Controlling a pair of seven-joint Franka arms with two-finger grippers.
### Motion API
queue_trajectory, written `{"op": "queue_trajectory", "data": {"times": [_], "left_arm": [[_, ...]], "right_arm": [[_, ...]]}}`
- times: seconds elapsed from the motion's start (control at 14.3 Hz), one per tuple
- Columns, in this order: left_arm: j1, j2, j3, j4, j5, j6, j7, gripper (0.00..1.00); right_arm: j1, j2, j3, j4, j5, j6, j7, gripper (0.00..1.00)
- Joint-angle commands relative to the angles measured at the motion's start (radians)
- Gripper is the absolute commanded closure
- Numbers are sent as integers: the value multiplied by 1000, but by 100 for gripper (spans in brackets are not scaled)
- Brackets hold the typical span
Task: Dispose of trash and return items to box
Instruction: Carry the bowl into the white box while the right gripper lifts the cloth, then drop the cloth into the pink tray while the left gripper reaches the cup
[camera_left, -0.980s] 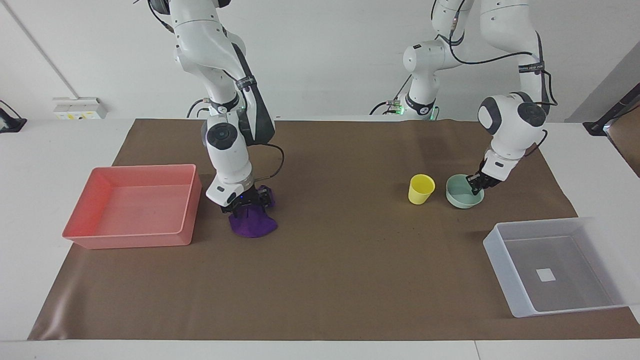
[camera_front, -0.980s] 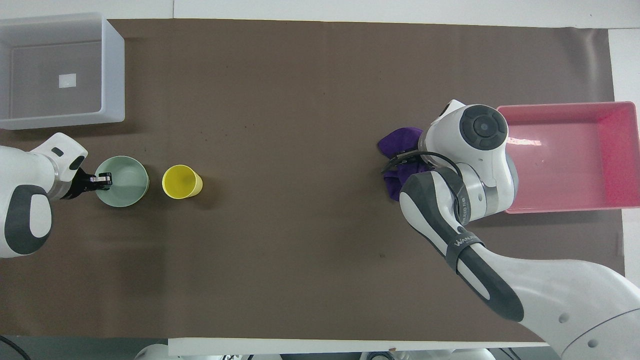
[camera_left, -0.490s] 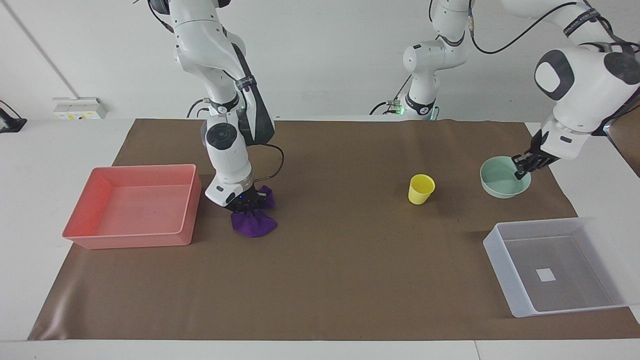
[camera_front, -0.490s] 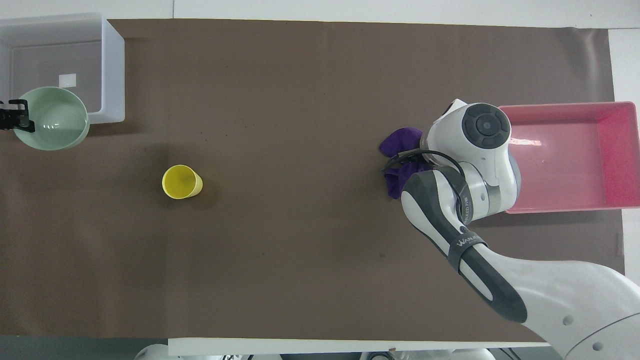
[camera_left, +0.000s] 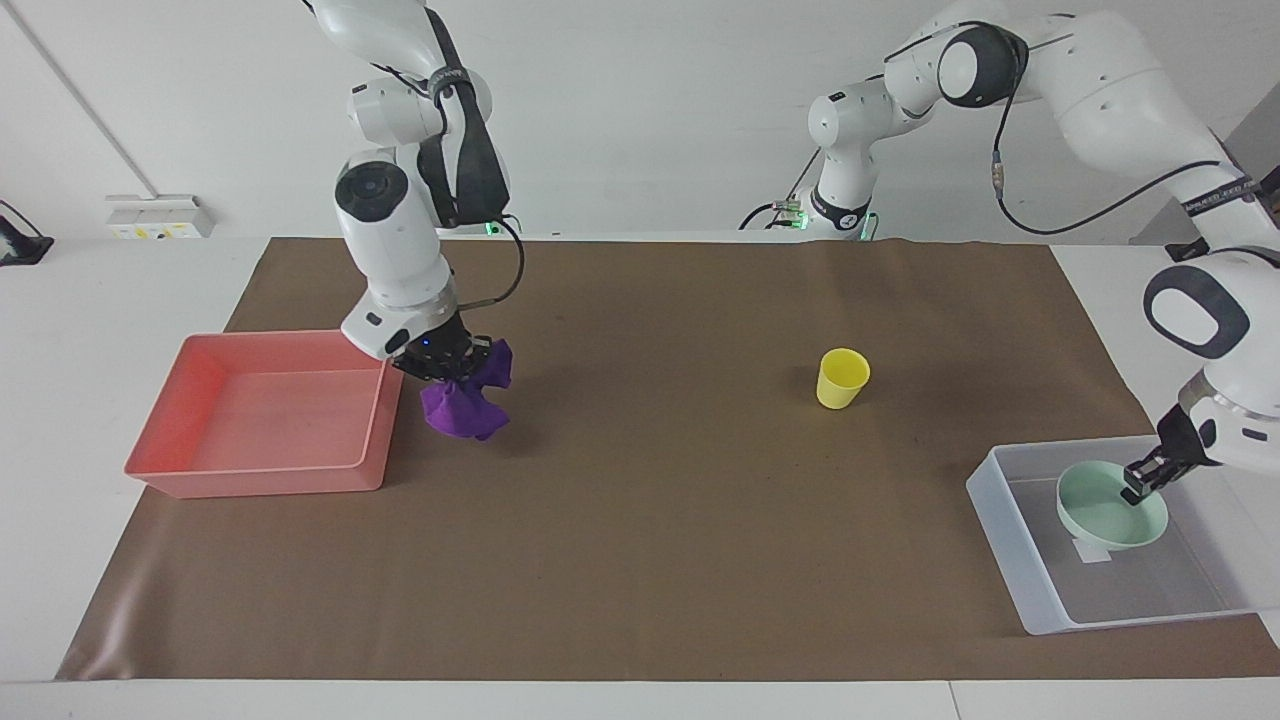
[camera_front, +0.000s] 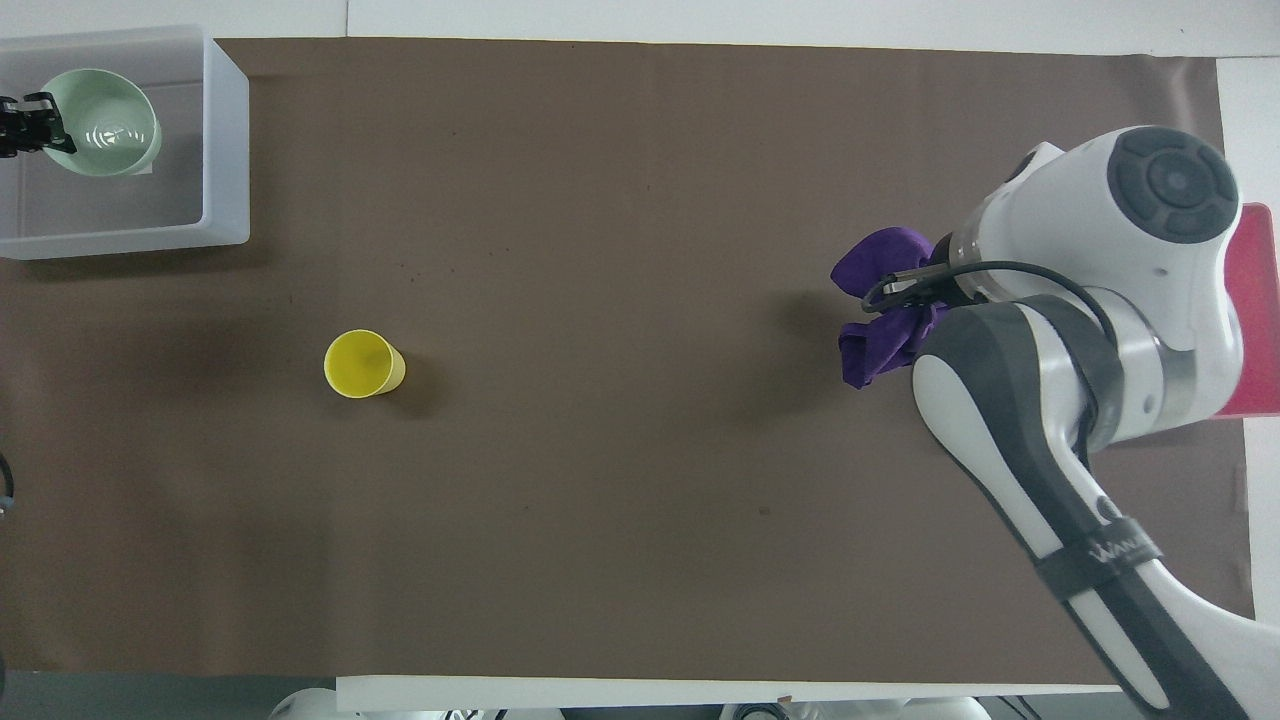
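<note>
My right gripper (camera_left: 441, 361) is shut on the deep-purple rag (camera_left: 462, 402) and holds it up over the mat, just beside the pink tray. The rag hangs bunched below it and also shows in the overhead view (camera_front: 884, 300). My left gripper (camera_left: 1141, 482) is shut on the rim of the mint-green bowl (camera_left: 1103, 506) and holds it low inside the translucent box (camera_left: 1003, 540). I cannot tell whether the bowl touches the floor. In the overhead view the bowl (camera_front: 108, 108) covers the box's (camera_front: 226, 150) label. The yellow cup (camera_left: 842, 378) stands upright on the mat.
The pink tray (camera_left: 160, 425) stands at the right arm's end of the brown mat, with nothing in it. In the overhead view my right arm covers most of the pink tray (camera_front: 1258, 300). The cup (camera_front: 363, 363) stands nearer to the robots than the box.
My left gripper has carried the bowl from over the mat down into the box. My right gripper has lifted the rag off the mat and moved toward the pink tray.
</note>
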Motion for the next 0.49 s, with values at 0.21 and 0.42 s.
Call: {"op": "queue_trajectory", "data": {"times": [0.21, 0.42], "left_arm": [[-7, 3, 5, -90, 26, 166, -8, 0], [-44, -47, 29, -38, 78, 45, -10, 0]], "right_arm": [[-235, -78, 3, -30, -12, -62, -342, 100], [-317, -65, 3, -49, -57, -11, -470, 100]]}}
